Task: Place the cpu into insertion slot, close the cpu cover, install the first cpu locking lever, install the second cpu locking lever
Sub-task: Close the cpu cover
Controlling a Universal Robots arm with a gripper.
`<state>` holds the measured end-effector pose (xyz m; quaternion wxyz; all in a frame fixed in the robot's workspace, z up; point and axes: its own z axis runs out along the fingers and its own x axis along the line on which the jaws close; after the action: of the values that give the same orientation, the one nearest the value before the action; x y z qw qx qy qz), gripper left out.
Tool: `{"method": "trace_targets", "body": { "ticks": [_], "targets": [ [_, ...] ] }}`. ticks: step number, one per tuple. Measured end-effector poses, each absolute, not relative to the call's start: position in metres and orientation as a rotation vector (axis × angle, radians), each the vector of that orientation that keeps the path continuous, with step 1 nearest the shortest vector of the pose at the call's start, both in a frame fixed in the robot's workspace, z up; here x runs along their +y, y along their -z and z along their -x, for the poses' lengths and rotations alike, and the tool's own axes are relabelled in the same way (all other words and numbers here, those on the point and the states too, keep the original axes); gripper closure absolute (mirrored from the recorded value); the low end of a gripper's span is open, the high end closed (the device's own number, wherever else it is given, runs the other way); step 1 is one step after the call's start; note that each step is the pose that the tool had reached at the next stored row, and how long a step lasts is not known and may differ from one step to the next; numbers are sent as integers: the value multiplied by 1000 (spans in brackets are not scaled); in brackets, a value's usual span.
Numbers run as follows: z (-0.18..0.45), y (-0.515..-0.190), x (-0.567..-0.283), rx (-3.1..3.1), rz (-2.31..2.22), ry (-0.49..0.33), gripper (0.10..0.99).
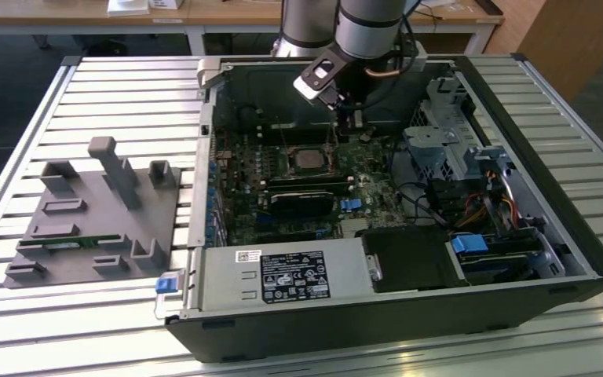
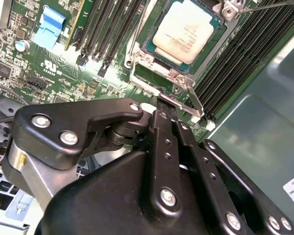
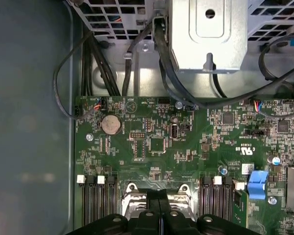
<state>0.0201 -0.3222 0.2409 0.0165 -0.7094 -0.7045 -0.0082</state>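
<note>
One step looks done: your cpu (image 2: 186,32) sits in the insertion slot (image 2: 139,58), cpu cover (image 2: 180,77) still open; locking levers (image 2: 272,5) seem unlatched; gripper (image 2: 166,108) jaws pressed together.

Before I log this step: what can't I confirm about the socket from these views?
- Second wrist view: the claw hides the near edge of the cpu cover.
- First wrist view: the claw covers most of the insertion slot.
- Exterior view: the latching around the cpu is too small to judge.
</note>
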Motion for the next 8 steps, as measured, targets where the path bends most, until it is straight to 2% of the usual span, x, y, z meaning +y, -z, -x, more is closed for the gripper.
{"method": "trace_targets", "body": {
  "ticks": [8],
  "targets": [
    [-15,-241,-322,-2190,2206,25,980]
  ]
}}
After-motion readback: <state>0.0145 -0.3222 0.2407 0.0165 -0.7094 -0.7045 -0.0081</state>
